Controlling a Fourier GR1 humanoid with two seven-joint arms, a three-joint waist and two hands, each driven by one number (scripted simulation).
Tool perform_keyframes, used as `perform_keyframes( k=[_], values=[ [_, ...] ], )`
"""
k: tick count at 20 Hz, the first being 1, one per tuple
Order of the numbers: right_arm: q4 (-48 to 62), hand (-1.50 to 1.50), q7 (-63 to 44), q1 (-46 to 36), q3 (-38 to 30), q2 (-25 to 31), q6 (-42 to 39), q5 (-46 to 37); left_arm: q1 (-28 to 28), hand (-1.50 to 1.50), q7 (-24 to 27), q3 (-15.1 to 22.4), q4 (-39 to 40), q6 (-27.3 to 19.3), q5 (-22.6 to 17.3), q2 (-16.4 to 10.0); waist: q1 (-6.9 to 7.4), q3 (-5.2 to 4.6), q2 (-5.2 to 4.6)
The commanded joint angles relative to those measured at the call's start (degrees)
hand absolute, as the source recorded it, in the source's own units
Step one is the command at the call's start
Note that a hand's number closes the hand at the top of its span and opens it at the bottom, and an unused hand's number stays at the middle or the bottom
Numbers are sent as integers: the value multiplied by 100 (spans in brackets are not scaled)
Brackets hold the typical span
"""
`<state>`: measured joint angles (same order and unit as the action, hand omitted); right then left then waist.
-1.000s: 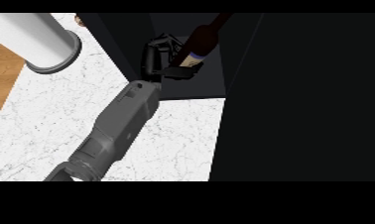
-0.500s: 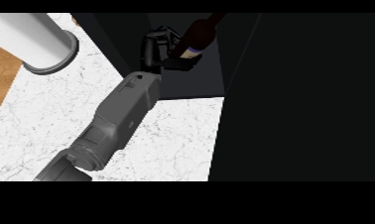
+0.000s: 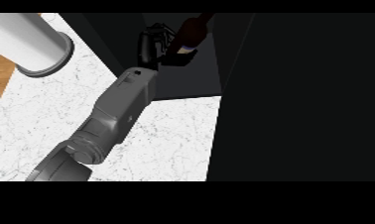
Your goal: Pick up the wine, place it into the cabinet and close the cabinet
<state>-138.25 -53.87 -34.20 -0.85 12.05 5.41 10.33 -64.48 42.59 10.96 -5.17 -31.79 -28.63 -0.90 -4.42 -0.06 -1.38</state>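
Note:
The wine bottle is dark with a pale band near its lower end. It leans up and to the right inside the dark cabinet. My left hand is just left of the bottle, with fingers and thumb curled round its lower part. The grey forearm runs down to the lower left corner. The bottle's neck fades into the cabinet's shadow at the top. My right hand does not show.
A broad black cabinet door panel fills the right side of the view. A white cylinder stands on the marble counter at the upper left. A strip of wooden surface shows at the far left edge.
My left hand has carried the bottle farther away and slightly left, deeper into the cabinet. The forearm has followed it.

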Motion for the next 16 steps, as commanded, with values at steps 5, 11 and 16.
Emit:
perform_keyframes(
  k=[5, 11, 16],
  values=[
    [-232, -150, -99, -92, 45, -44, 62, 115, -169, 150, -340, -25, 373, -116, 82, -120, -89, -3, -44],
    [-306, -150, -121, 21, -12, -91, 38, 291, 74, 150, -177, -349, 205, 187, -214, -145, -194, -6, -86],
    [-120, -150, 60, -104, 112, -130, -33, 194, 92, 150, -361, -650, 114, 758, -494, 49, -181, -10, -104]
  ],
)
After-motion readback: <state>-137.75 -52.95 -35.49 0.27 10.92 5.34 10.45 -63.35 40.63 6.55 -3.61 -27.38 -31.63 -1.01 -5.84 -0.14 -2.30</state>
